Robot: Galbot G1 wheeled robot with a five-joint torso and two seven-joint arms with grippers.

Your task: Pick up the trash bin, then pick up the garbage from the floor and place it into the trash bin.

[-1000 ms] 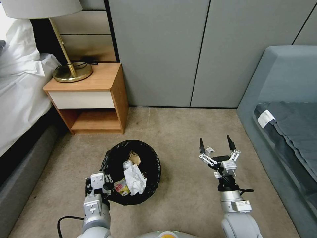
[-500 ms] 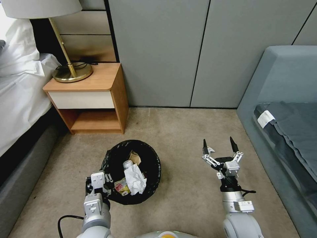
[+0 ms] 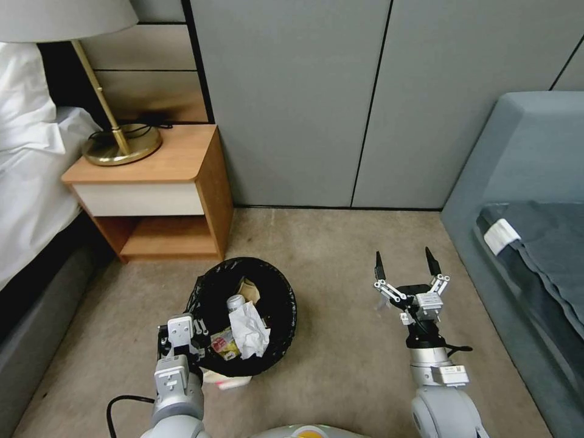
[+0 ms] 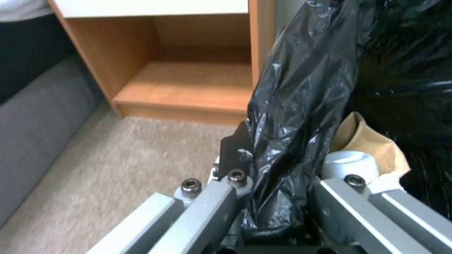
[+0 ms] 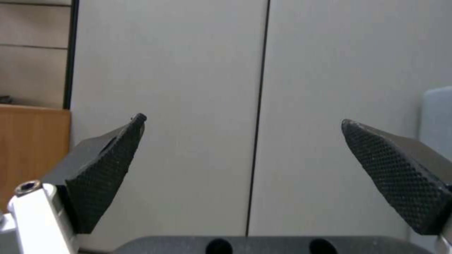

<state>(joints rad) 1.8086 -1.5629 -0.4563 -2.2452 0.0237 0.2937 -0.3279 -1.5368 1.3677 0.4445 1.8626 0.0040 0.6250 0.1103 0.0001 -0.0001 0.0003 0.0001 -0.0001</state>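
The trash bin (image 3: 275, 309), lined with a black bag, is in the head view at lower centre, and a white and red wrapper shows on the carpet below it. My left gripper (image 3: 198, 333) is shut on its near rim. In the left wrist view the black bag (image 4: 287, 116) is pinched between the fingers (image 4: 232, 150). Garbage lies inside the bin: crumpled white tissue (image 3: 249, 330), a white bottle (image 3: 235, 302), a brown paper bag (image 3: 248, 288) and red and yellow wrappers (image 3: 221, 345). My right gripper (image 3: 404, 254) is open above the carpet to the bin's right, holding nothing. A small pale scrap (image 3: 379, 302) lies on the carpet by it.
A wooden nightstand (image 3: 152, 182) with a brass lamp (image 3: 121, 143) stands at the back left, beside a white bed (image 3: 30, 182). A grey upholstered seat (image 3: 523, 158) fills the right side. Grey wall panels (image 3: 304, 103) close the back. Open carpet (image 3: 328, 255) lies between.
The whole head view has shifted, so the camera moved. The bin kept its place with my left gripper, and a white and red wrapper now shows on the carpet below it. The right gripper moved slightly and is still open.
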